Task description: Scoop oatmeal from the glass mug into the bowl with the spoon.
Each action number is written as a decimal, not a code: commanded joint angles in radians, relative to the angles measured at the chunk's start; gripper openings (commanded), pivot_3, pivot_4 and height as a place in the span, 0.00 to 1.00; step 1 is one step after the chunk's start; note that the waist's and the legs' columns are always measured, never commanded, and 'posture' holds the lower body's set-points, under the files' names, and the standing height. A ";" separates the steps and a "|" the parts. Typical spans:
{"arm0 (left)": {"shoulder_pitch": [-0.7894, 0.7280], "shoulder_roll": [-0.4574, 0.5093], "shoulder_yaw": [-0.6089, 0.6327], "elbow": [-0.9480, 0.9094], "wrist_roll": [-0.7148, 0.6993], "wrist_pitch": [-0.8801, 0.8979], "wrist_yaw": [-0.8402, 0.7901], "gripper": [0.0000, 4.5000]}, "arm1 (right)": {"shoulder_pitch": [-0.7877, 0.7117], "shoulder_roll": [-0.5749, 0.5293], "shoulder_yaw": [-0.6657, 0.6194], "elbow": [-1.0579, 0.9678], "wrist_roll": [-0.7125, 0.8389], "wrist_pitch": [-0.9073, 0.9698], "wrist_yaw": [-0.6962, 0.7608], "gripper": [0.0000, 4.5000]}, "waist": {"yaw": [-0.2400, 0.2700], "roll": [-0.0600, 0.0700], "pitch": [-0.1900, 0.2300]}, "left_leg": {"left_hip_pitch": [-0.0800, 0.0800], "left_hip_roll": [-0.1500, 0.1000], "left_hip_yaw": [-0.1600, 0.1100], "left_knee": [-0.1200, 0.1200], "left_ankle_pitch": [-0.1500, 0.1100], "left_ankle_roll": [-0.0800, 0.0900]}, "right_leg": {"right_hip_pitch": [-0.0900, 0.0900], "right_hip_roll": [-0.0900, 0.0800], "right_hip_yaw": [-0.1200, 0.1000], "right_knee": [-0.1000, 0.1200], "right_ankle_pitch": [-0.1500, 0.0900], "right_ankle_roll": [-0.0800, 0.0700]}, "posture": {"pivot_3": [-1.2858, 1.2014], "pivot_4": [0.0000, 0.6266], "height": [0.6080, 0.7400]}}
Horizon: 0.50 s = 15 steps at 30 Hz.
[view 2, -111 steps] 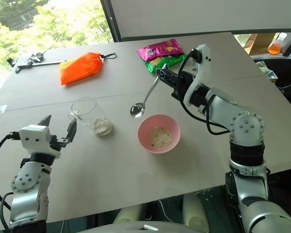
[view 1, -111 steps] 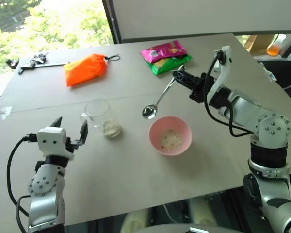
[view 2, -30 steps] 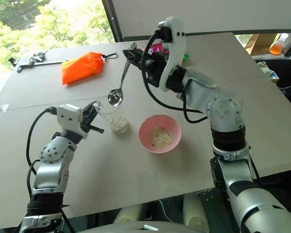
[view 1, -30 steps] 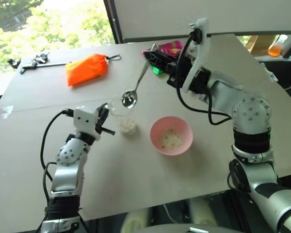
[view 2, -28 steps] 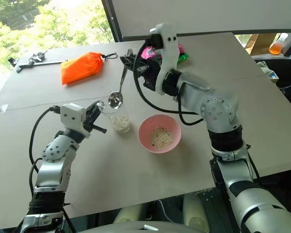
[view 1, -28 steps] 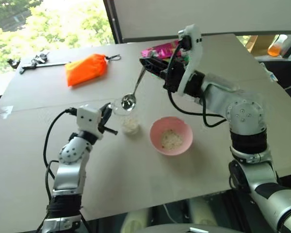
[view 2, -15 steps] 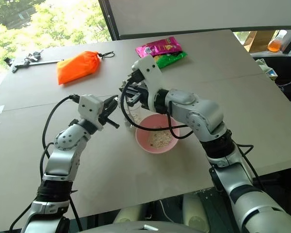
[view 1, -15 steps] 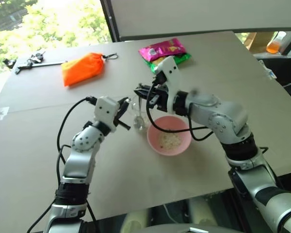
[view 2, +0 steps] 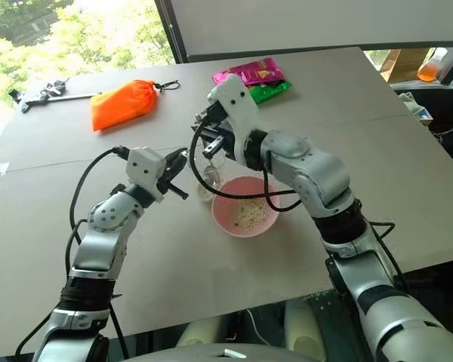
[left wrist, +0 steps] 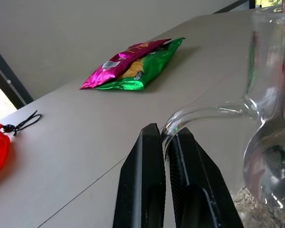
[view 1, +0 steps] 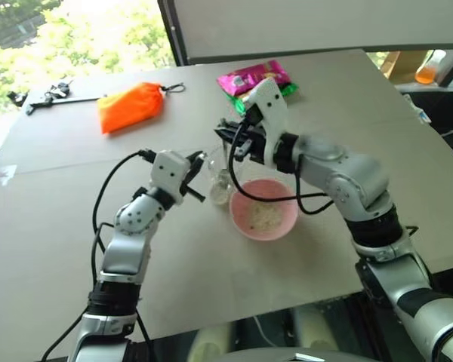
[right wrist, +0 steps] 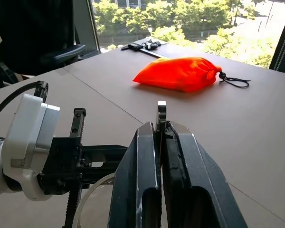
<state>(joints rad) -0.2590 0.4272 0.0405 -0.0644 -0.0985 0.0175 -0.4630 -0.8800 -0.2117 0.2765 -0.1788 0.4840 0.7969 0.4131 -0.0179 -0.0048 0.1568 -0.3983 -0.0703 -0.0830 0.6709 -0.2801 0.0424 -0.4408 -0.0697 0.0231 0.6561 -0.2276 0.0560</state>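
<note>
The glass mug point(view 1: 220, 179) stands on the table just left of the pink bowl point(view 1: 290, 219). My left gripper point(view 1: 195, 166) is shut on the mug's thin handle point(left wrist: 199, 113). From the side, my right gripper point(view 1: 228, 142) is shut on the handle of the silver spoon point(right wrist: 161, 110). The spoon reaches down inside the mug, and its oval end point(left wrist: 268, 178) sits low, just above the oatmeal point(left wrist: 254, 213) at the bottom. More pale flakes point(view 1: 266, 219) lie in the bowl. The two grippers are close together over the mug.
An orange drawstring bag point(view 1: 130, 107) lies at the back left of the table. A pink and green snack packet point(view 1: 258, 79) is behind the right arm. A dark tool with keys point(view 1: 49, 96) rests at the far left corner.
The left gripper, open and apart from the mug at first, has shut on its handle and slid it toward the bowl. The right gripper has lowered the spoon into the mug.
</note>
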 commanded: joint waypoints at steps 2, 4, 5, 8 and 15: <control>-0.009 0.001 -0.003 0.002 0.009 -0.028 -0.005 0.01 | 0.023 0.002 0.033 -0.060 -0.019 -0.002 0.043 0.00 | 0.000 0.000 0.000 | 0.000 0.000 0.000 0.000 0.000 0.000 | 0.000 0.000 0.000 0.000 0.000 0.000 | 0.52 0.24 1.00; -0.010 0.002 -0.002 0.006 0.009 -0.032 -0.004 0.01 | 0.045 0.017 0.035 -0.077 -0.002 0.033 0.046 0.00 | 0.000 0.000 0.000 | 0.000 0.000 0.000 0.000 0.000 0.000 | 0.000 0.000 0.000 0.000 0.000 0.000 | 0.52 0.24 1.00; -0.009 0.002 -0.001 0.008 0.009 -0.035 -0.003 0.01 | 0.054 0.031 0.025 -0.082 0.010 0.054 0.037 0.00 | 0.000 0.000 0.000 | 0.000 0.000 0.000 0.000 0.000 0.000 | 0.000 0.000 0.000 0.000 0.000 0.000 | 0.52 0.24 1.00; -0.006 0.003 0.002 0.016 0.010 -0.042 -0.002 0.01 | 0.075 0.080 -0.020 -0.086 0.044 0.113 0.003 0.00 | 0.001 0.000 0.000 | 0.000 0.000 0.000 0.000 0.000 0.000 | 0.000 0.000 0.000 0.001 0.000 0.000 | 0.52 0.24 1.00; 0.002 0.004 -0.002 0.031 0.014 -0.058 -0.003 0.01 | 0.005 0.172 -0.212 -0.033 0.125 0.225 -0.080 0.00 | 0.000 0.000 0.000 | 0.000 0.000 0.000 0.001 0.000 -0.001 | 0.000 0.000 0.000 0.002 0.000 0.000 | 0.52 0.24 1.00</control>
<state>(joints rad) -0.2601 0.4264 0.0383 -0.0313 -0.0984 -0.0245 -0.4623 -0.8397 -0.0579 0.1067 -0.1919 0.5709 1.0103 0.3425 -0.0181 -0.0052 0.1564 -0.3978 -0.0704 -0.0829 0.6715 -0.2797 0.0419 -0.4410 -0.0698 0.0234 0.6583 -0.2277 0.0560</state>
